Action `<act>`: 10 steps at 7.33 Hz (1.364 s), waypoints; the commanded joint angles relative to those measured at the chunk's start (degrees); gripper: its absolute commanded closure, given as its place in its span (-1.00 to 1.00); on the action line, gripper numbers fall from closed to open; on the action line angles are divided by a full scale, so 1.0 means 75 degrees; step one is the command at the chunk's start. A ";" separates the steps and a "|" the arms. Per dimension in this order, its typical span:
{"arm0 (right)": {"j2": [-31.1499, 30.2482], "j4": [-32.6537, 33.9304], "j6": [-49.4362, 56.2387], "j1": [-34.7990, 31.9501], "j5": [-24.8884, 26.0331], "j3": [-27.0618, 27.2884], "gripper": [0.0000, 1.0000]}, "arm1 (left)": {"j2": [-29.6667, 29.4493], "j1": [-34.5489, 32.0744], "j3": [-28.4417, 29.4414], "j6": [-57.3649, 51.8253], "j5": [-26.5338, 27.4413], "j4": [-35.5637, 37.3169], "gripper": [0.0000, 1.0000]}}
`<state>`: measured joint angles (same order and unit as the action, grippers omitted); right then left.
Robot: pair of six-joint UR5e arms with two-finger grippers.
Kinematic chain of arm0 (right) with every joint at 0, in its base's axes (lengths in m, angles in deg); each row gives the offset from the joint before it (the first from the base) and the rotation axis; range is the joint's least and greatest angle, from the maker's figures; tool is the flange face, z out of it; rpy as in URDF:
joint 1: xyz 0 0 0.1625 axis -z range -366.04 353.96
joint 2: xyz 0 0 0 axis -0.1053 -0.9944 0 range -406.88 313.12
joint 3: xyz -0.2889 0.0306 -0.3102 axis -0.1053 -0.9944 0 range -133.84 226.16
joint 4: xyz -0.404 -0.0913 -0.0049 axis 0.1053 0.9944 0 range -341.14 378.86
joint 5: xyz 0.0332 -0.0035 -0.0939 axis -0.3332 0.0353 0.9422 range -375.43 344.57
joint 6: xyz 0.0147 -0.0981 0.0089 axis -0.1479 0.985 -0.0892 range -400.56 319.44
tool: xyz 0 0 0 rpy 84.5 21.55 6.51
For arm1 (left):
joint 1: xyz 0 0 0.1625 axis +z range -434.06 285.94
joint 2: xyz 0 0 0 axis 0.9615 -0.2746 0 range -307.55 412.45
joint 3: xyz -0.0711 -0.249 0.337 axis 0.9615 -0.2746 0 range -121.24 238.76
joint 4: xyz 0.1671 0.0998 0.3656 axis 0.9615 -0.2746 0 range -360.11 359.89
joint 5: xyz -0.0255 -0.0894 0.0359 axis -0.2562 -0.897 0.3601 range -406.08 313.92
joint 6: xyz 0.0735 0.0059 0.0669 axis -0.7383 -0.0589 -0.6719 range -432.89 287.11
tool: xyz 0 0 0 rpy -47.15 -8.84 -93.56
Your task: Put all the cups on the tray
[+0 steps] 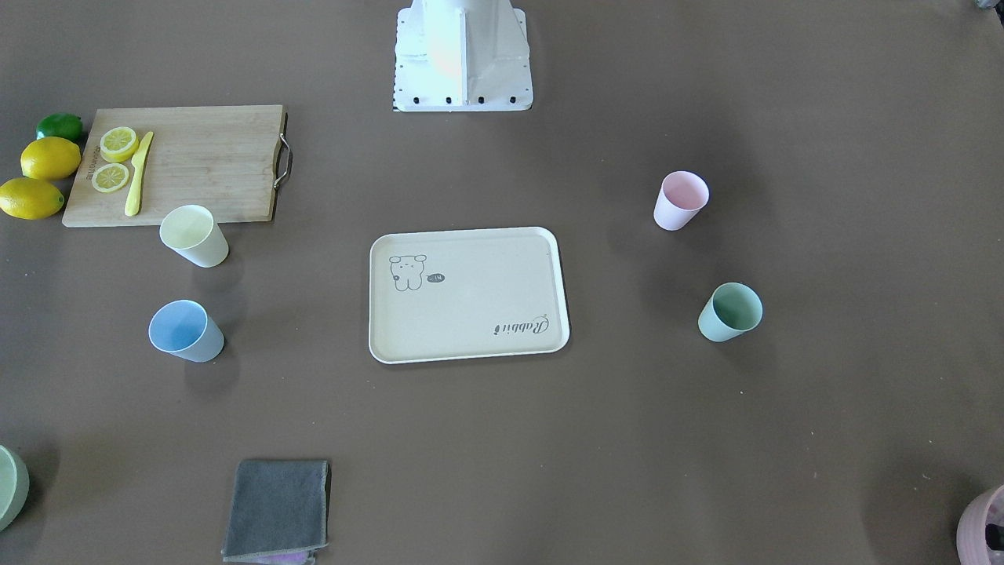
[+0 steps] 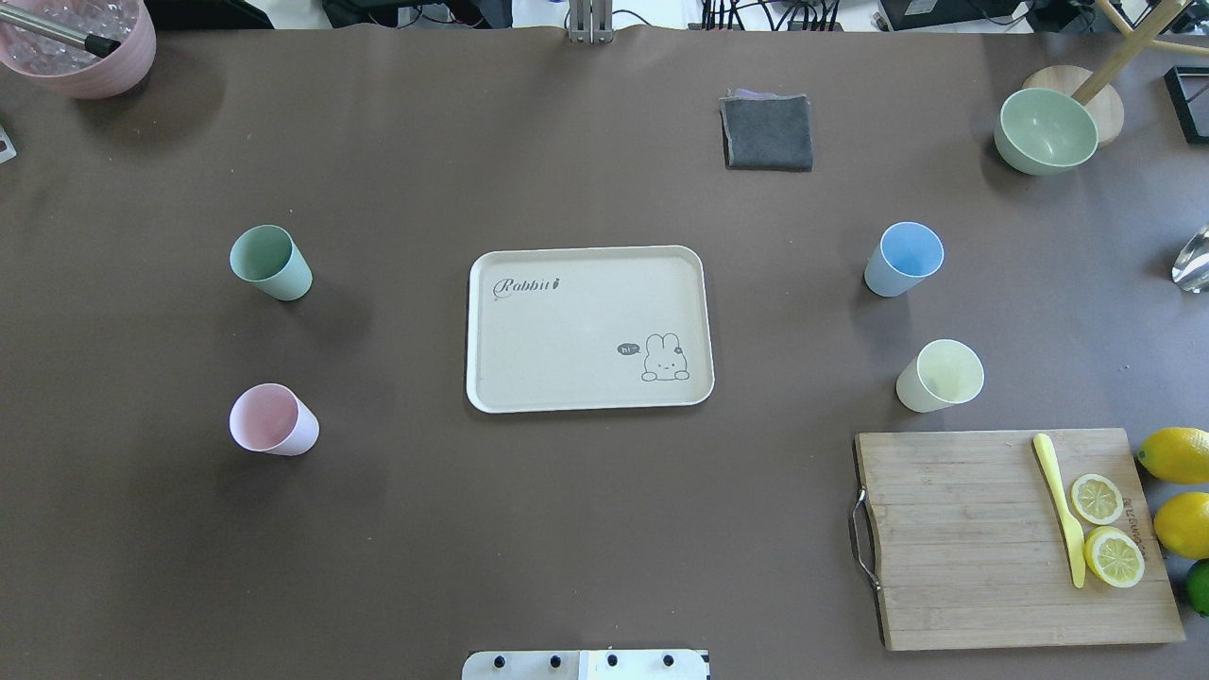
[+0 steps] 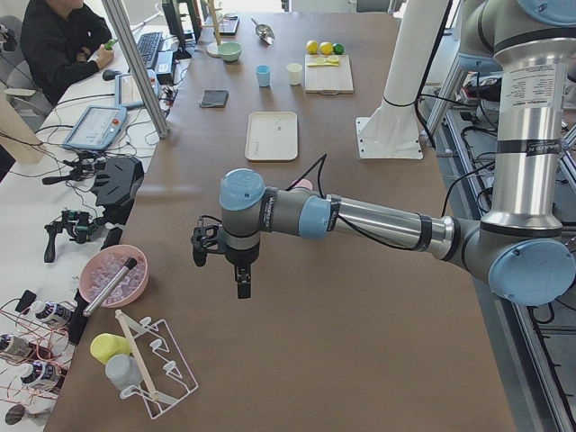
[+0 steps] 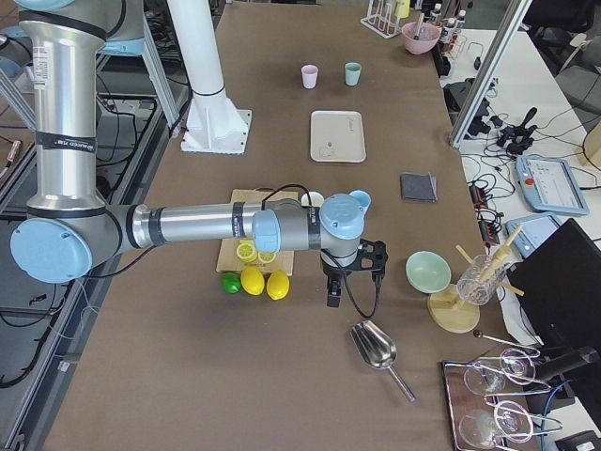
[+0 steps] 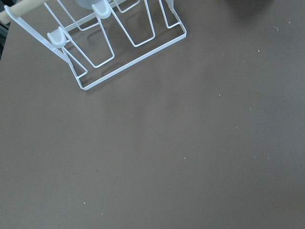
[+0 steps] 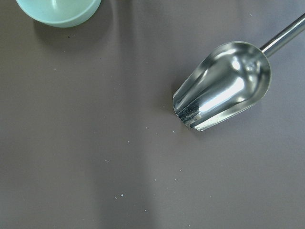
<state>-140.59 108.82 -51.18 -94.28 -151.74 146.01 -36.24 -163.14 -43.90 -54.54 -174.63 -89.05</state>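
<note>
The cream tray (image 2: 567, 340) lies flat in the middle of the brown counter (image 2: 586, 529), with the rabbit drawing at the corner nearest to the robot. All four cups stand upright on the counter, outside the tray and apart from it. On the robot's left side are the mint green cup (image 2: 271, 263), farther from the robot, and the pink cup (image 2: 274, 420), nearer to it. On the robot's right side are the light blue cup (image 2: 904, 259) and, nearer to the robot, the pale yellow cup (image 2: 940, 376). The yellow one stands just beside the far edge of the wooden cutting board (image 2: 982, 538).

On the board lie a yellow knife (image 2: 1058, 510) and two lemon slices (image 2: 1098, 499). Two whole lemons (image 2: 1176, 455) and a lime (image 2: 1200, 586) rest on the counter beside it. A folded gray cloth (image 2: 767, 132) and a pale-green bowl (image 2: 1046, 130) are at the far side, and a pink pot (image 2: 80, 52) is at the far left corner.

The left fingers (image 3: 243, 286) point down above the bare counter at the left end, near the pink pot and a white wire rack (image 5: 119, 47), well apart from the cups. The right fingers (image 4: 332, 293) point down above the counter at the right end, between the lemons and a metal scoop (image 6: 224, 86). Both show only in the side views, so I cannot tell how wide either pair stands. Nothing is seen between them.
</note>
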 commanded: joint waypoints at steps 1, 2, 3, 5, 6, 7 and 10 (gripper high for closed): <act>-0.0033 0.0005 -0.0002 0.0011 -0.0002 0.0034 -1.00 | -0.0068 0.0006 -0.0093 0.0003 -0.0005 -0.0012 -0.95; -0.0067 0.0005 -0.0002 0.0000 -0.0013 0.0046 -1.00 | -0.0231 0.0053 -0.0082 -0.0009 -0.0005 -0.0012 -0.95; -0.0091 0.0005 -0.0013 0.0000 -0.0025 0.0162 -1.00 | -0.0209 0.0065 -0.0070 0.0003 -0.0016 -0.0209 -0.95; 0.0002 0.0005 -0.0304 0.0058 -0.0083 0.0489 -1.00 | -0.0267 0.0333 0.0046 0.0119 0.0007 -0.0969 -0.95; 0.0037 0.0005 -0.0991 0.0453 -0.0072 0.0793 -1.00 | -0.0291 0.0404 -0.0081 0.0120 -0.0005 -0.1425 -0.95; 0.0212 0.0005 -0.1647 0.0851 -0.0060 0.1016 -1.00 | -0.0175 0.0428 -0.0036 0.0132 0.0019 -0.1708 -0.95; 0.1054 -0.0018 -0.3988 0.2548 0.0393 0.1521 -1.00 | -0.0198 0.0428 0.0211 0.0506 -0.0872 -0.1804 -0.95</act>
<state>-135.33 108.76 -73.27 -80.85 -150.98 155.89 -37.84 -159.96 -42.39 -51.97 -179.45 -102.08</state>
